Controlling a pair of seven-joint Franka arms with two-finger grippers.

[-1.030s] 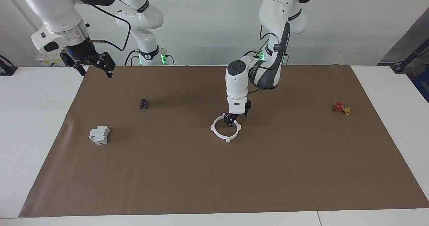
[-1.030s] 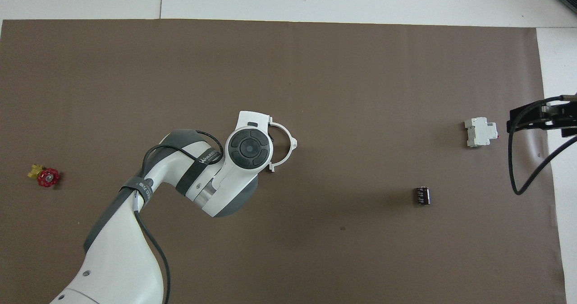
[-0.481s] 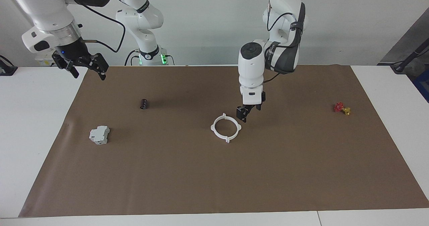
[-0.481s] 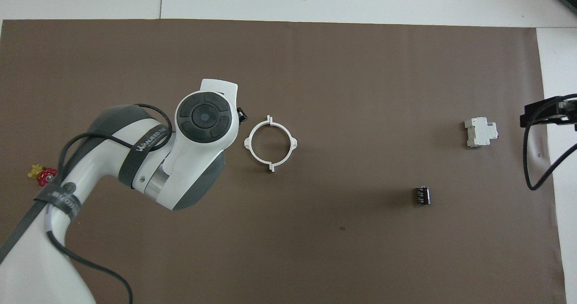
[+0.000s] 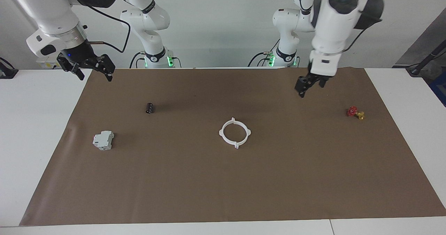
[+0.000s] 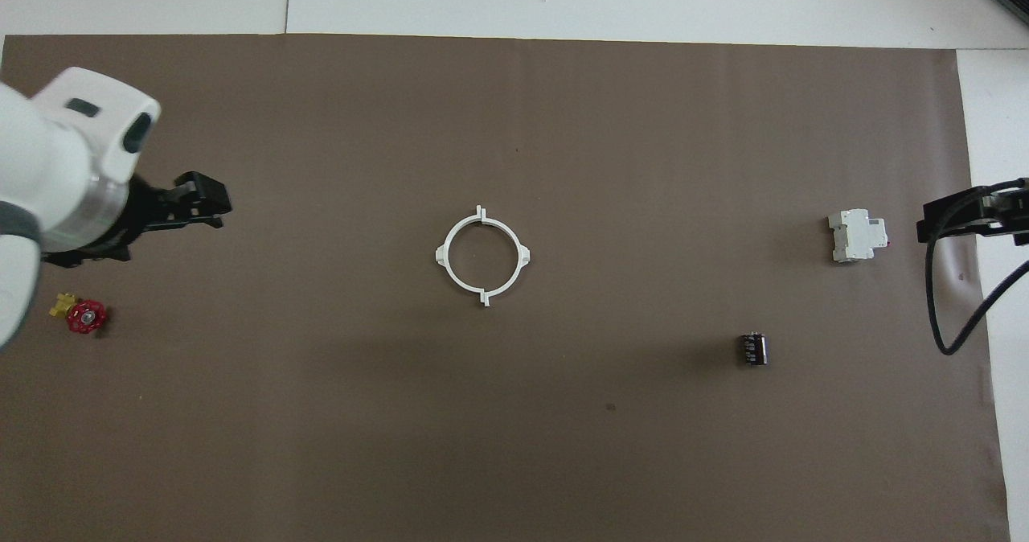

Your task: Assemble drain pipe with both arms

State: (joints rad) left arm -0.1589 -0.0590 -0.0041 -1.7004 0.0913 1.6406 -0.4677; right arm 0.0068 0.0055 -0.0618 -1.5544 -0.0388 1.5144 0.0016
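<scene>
The drain pipe (image 5: 221, 133) lies flat near the middle of the brown mat as one closed white ring with small tabs. It also shows in the overhead view (image 6: 441, 256). Nothing touches it. My left gripper (image 5: 308, 88) is open and empty. It hangs in the air over the mat toward the left arm's end of the table, close to the small valve, and shows in the overhead view (image 6: 205, 204). My right gripper (image 5: 93, 75) is open and empty. It waits in the air over the mat's edge at the right arm's end (image 6: 932, 216).
A grey-white boxy block (image 5: 103, 140) (image 6: 858, 236) and a small black cylinder (image 5: 149, 107) (image 6: 752, 349) lie toward the right arm's end. A red-and-yellow valve (image 5: 355, 112) (image 6: 80, 314) lies toward the left arm's end. The brown mat (image 5: 223, 193) covers most of the white table.
My left gripper has let go of the ring, risen and swung away toward the left arm's end of the table. The ring stays where it was. The right gripper has barely moved.
</scene>
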